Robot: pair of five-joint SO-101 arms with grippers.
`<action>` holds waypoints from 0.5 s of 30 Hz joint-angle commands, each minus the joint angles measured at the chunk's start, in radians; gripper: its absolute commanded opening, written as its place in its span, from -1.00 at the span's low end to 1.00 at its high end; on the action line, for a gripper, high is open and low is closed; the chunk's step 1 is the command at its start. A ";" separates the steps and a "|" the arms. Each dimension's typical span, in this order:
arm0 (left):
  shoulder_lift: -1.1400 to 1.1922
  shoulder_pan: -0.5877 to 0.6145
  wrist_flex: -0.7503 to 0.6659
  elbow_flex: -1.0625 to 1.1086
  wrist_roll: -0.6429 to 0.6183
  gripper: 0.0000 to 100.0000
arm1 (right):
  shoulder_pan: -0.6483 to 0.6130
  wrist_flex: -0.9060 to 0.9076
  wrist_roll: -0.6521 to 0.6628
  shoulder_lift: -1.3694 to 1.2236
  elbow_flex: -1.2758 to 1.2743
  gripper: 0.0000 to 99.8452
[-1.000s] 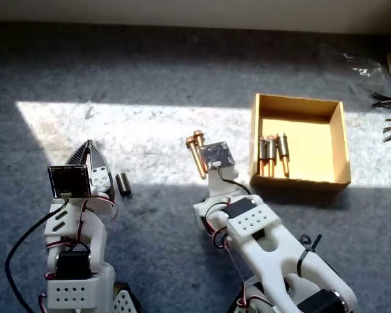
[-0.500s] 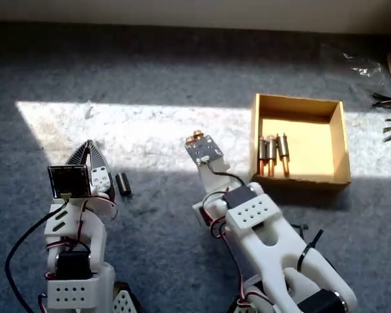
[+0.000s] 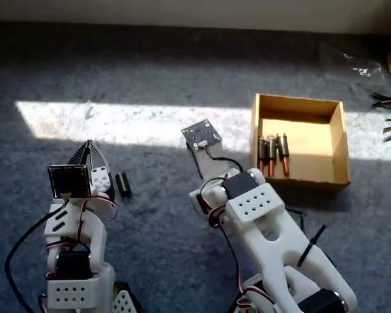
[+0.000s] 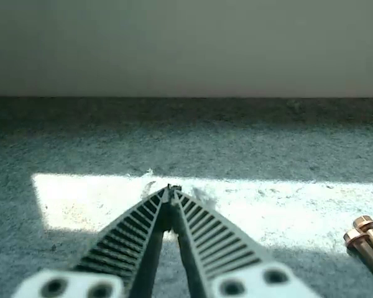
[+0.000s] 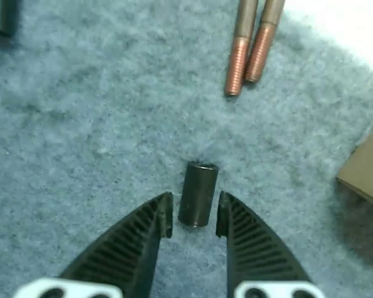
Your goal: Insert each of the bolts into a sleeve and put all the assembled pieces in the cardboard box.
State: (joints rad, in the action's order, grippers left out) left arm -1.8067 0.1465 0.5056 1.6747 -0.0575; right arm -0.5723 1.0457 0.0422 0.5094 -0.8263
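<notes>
The right gripper point(image 5: 194, 205) was held spread open around a dark sleeve point(image 5: 198, 192) on the grey carpet point(image 5: 81, 124), with two copper bolts point(image 5: 252, 43) beyond. The left gripper point(image 4: 170, 189) was pressed closed, empty, near a second sleeve point(image 3: 122, 183). Three assembled pieces point(image 3: 272, 151) were laid in the cardboard box point(image 3: 342, 140).

crops two bolts point(image 4: 355, 238) at the edge, shanks cut short. clips a dark piece point(image 5: 0, 15) and the cardboard box point(image 5: 367, 171) likewise.
</notes>
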 commanded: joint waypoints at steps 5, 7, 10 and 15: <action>-0.002 0.013 0.005 0.021 0.008 -0.99 | 0.010 -0.030 -0.011 -0.139 0.067 -0.78; -0.002 0.015 0.005 0.021 0.008 -0.99 | 0.008 -0.044 -0.035 -0.139 0.070 -0.78; -0.002 0.015 0.005 0.021 0.008 -0.99 | 0.010 -0.053 -0.041 -0.148 0.070 -0.78; -0.002 0.015 0.005 0.021 0.008 -0.99 | 0.005 -0.053 -0.041 -0.148 0.065 -0.78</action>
State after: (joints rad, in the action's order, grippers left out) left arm -1.8067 0.1465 0.5056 1.6747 -0.0575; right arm -0.5723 1.0088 0.0115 0.3606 -0.8017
